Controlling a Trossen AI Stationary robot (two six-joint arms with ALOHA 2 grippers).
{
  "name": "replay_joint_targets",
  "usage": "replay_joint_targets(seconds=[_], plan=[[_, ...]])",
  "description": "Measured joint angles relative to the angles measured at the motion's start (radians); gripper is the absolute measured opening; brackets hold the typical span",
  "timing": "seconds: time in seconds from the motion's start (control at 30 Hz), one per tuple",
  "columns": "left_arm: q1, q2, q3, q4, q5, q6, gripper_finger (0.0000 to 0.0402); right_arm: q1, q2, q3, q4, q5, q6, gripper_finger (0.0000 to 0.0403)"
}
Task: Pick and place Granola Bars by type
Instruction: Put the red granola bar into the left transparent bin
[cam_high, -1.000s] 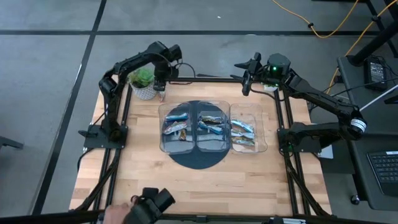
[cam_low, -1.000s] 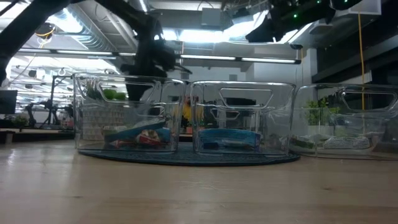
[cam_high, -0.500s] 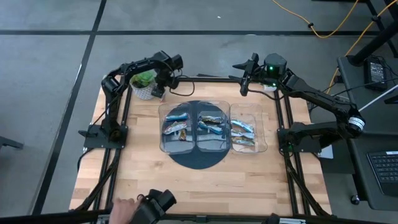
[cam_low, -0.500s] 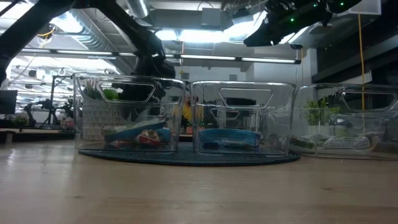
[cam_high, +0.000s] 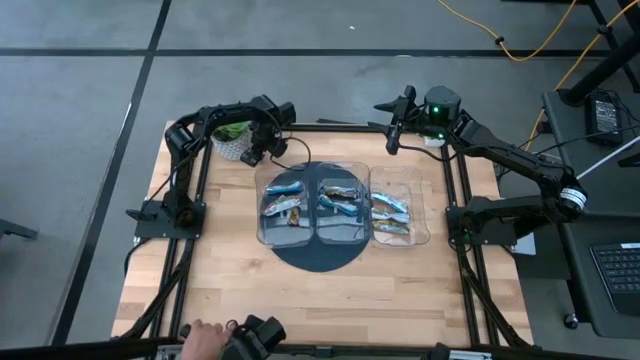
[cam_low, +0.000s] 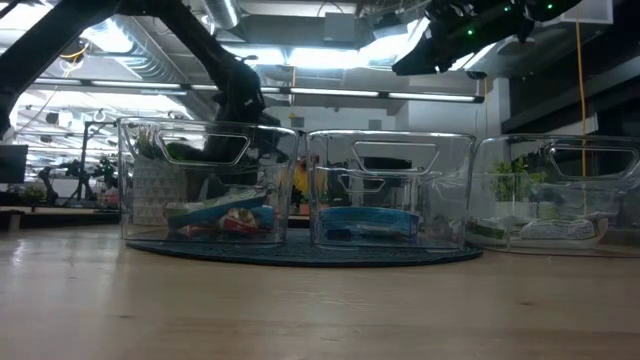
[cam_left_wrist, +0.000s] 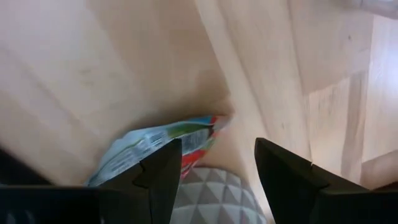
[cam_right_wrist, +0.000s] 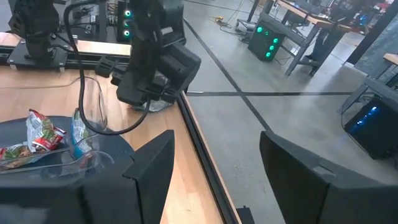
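Note:
In the left wrist view a silver-blue granola bar (cam_left_wrist: 155, 144) with red and green print lies flat on the wood beside a grey patterned plant pot (cam_left_wrist: 211, 193). My left gripper (cam_left_wrist: 217, 144) is open and low over it, and one finger stands in front of part of the bar. In the high view my left gripper (cam_high: 265, 152) sits beside the potted plant (cam_high: 232, 135), near the far left. Other bars (cam_high: 338, 200) lie in three clear trays. My right gripper (cam_high: 392, 128) is open, raised at the far edge.
The three clear trays (cam_high: 400, 235) stand side by side mid-table, two of them on a dark round mat (cam_high: 318, 255). Bare wood lies toward the near edge. A person's hand (cam_high: 205, 332) shows at the near edge. A second plant (cam_low: 520, 185) shows behind the right tray.
My left gripper has come down from above the potted plant and a little toward the near edge, its arm folding lower. It now sits low beside the pot, behind the left tray.

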Motion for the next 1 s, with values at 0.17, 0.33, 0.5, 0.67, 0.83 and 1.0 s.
replay_joint_targets(seconds=[0.17, 0.33, 0.5, 0.67, 0.83, 1.0], plan=[[0.000, 0.000, -0.068, 0.088, -0.031, -0.006, 0.0196, 0.000, 0.000, 0.000, 0.000, -0.019, -0.001, 0.0239], [-0.009, 0.000, -0.100, 0.176, -0.090, 0.000, 0.0175, 0.000, 0.000, 0.000, 0.000, -0.048, -0.002, 0.0239], [-0.010, 0.000, -0.105, 0.197, -0.096, -0.019, 0.0111, 0.000, 0.000, 0.000, 0.001, -0.051, 0.000, 0.0239], [-0.021, 0.000, -0.105, 0.198, -0.123, -0.040, 0.0035, 0.000, 0.000, 0.000, 0.001, -0.051, 0.001, 0.0239], [-0.038, -0.001, -0.085, 0.185, -0.132, -0.070, 0.0012, 0.000, 0.000, 0.000, 0.001, -0.051, 0.000, 0.0239], [-0.058, -0.001, -0.026, 0.135, -0.131, -0.104, 0.0016, 0.000, 0.000, 0.000, 0.001, -0.051, 0.000, 0.0239]])
